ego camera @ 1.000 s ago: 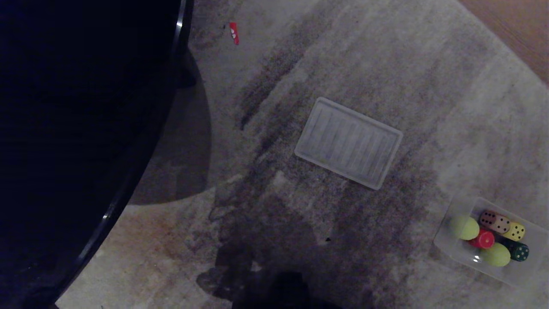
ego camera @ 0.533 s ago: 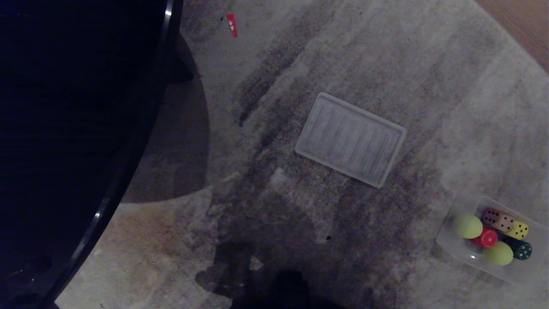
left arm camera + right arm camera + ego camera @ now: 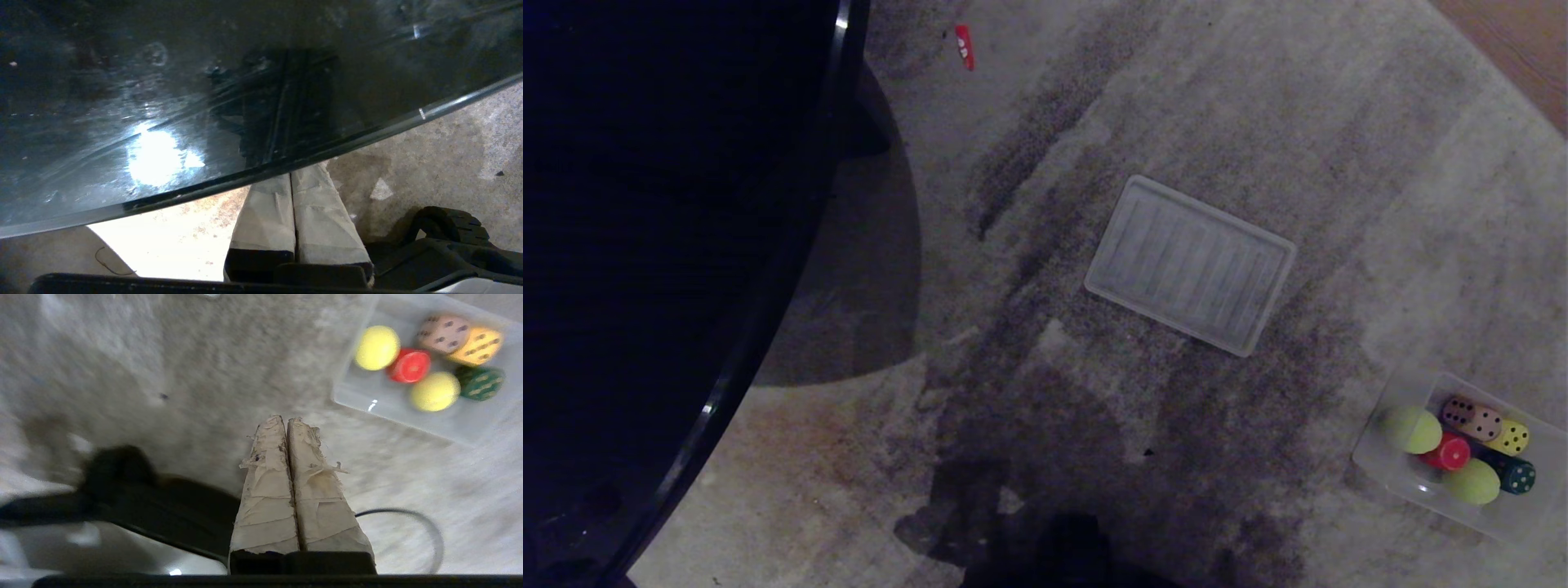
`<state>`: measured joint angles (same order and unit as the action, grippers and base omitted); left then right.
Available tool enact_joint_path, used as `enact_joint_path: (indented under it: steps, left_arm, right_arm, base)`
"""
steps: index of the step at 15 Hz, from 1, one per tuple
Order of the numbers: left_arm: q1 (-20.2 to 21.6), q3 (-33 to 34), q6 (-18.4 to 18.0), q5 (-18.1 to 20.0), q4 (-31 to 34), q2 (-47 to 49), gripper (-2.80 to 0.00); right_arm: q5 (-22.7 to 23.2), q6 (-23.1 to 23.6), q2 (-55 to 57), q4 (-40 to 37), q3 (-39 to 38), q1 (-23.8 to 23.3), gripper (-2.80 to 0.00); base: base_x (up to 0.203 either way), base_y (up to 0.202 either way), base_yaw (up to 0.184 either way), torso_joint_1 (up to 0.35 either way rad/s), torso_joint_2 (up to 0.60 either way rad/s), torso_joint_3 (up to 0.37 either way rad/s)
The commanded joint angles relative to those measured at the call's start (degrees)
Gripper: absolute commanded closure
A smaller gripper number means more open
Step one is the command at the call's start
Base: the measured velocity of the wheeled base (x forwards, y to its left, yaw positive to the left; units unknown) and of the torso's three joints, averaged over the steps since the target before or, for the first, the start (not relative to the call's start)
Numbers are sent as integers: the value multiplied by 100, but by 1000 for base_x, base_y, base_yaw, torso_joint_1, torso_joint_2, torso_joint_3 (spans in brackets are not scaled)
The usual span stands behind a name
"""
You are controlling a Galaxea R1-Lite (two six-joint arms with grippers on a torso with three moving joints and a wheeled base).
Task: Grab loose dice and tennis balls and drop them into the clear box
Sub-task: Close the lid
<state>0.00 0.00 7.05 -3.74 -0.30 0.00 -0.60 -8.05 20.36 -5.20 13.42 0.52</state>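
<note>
Dice (image 3: 1470,419), balls (image 3: 1411,430) inside clear box (image 3: 1388,478)

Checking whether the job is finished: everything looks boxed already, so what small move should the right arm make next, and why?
Probably swing the right gripper, shut and empty, toward the ribbed lid lying apart on the carpet. The clear box already holds both tennis balls and the dice, and no loose ones show.

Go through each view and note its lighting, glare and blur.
Head view: dim, with a broad shadow over the rug beside the dark round table. Left wrist view: bright glare on the glossy tabletop, sunlit floor washed out. Right wrist view: well lit, with the clear box and its contents smeared by blur.
</note>
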Motion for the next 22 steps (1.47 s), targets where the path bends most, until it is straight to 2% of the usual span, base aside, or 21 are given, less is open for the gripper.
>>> enact_joint_path:
  steps: [1, 4, 9, 11, 14, 15, 18, 22]
  left_arm:
    - [0, 9, 7, -4, -5, 9, 0]
    - [0, 9, 7, -4, -5, 3, 0]
    - [0, 9, 7, -4, -5, 3, 0]
    - [0, 9, 7, -4, -5, 9, 0]
    - [0, 9, 7, -4, -5, 7, 0]
    - [0, 9, 7, -4, -5, 9, 0]
    - [0, 9, 7, -4, -5, 9, 0]
    - [0, 9, 7, -4, -5, 1, 0]
  right_arm:
    - [-9, -297, 2039, 624, 357, 2, 0]
    - [-105, -576, 3936, 2209, 505, 29, 0]
    - [-396, -1294, 6697, 4902, 750, 482, 0]
    - [-452, -1534, 7495, 5588, 1026, 692, 0]
    - [-492, -1649, 8352, 6032, 1522, 972, 0]
    - [-499, -1637, 8510, 6226, 1625, 1022, -280]
    - [-595, -1224, 8958, 6439, 1758, 1026, -280]
    - [-1232, -1197, 9508, 6508, 2324, 1013, -280]
  base:
    - [0, 0, 0, 0, 0, 0]
    - [0, 0, 0, 0, 0, 0]
    - [0, 0, 0, 0, 0, 0]
    - [0, 0, 0, 0, 0, 0]
    - [0, 0, 0, 0, 0, 0]
    - [0, 0, 0, 0, 0, 0]
    - [0, 0, 0, 0, 0, 0]
    - [0, 0, 0, 0, 0, 0]
